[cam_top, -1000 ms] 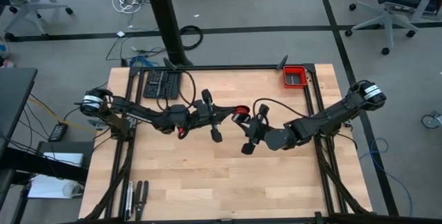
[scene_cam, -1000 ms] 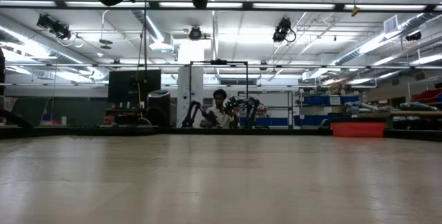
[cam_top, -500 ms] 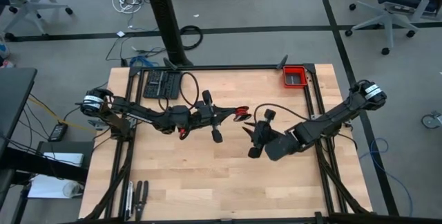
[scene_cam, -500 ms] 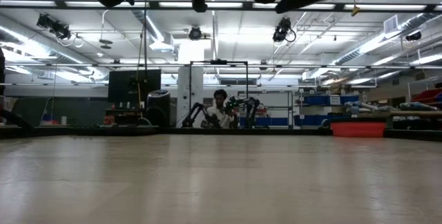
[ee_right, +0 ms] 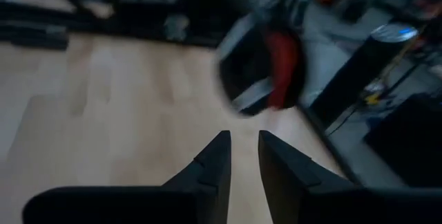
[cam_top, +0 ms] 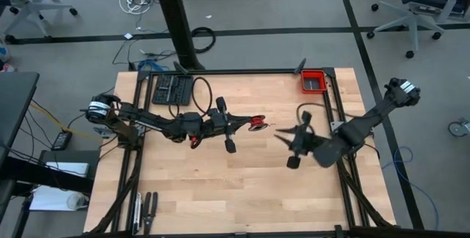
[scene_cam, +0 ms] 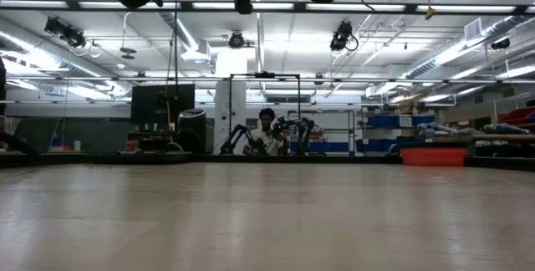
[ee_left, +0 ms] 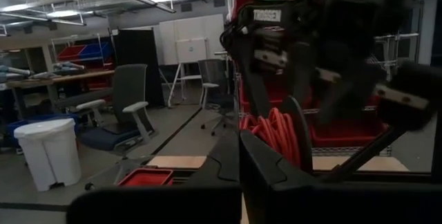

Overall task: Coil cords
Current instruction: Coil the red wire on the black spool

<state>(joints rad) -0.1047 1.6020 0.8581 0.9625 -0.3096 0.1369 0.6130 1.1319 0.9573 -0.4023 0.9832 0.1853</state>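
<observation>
Overhead view: the left gripper (cam_top: pixel 251 123), just above the table (cam_top: pixel 220 194) centre, has its fingers pressed together on the red cord (cam_top: pixel 256 122), which shows only as a small red bundle at the fingertips. The right gripper (cam_top: pixel 283 133) lies at about 4 o'clock from that bundle, apart from it and holding nothing. A red bin (cam_top: pixel 313 81) sits at the table's 1 o'clock corner, a black cable loop (cam_top: pixel 204 98) at 11 o'clock.

Left wrist view: the bundle resolves into several parallel red loops (ee_left: pixel 277 134) against the closed fingers (ee_left: pixel 238 158), a detail the overhead view lacks.

Right wrist view: the fingers (ee_right: pixel 214 163) stand slightly parted with bare table between them; the cord (ee_right: pixel 282 68) appears ahead as a red blur.

Low view: bare tabletop (scene_cam: pixel 267 217), the red bin at right, dark arm parts along the top edge and a person (scene_cam: pixel 266 133) far behind.
</observation>
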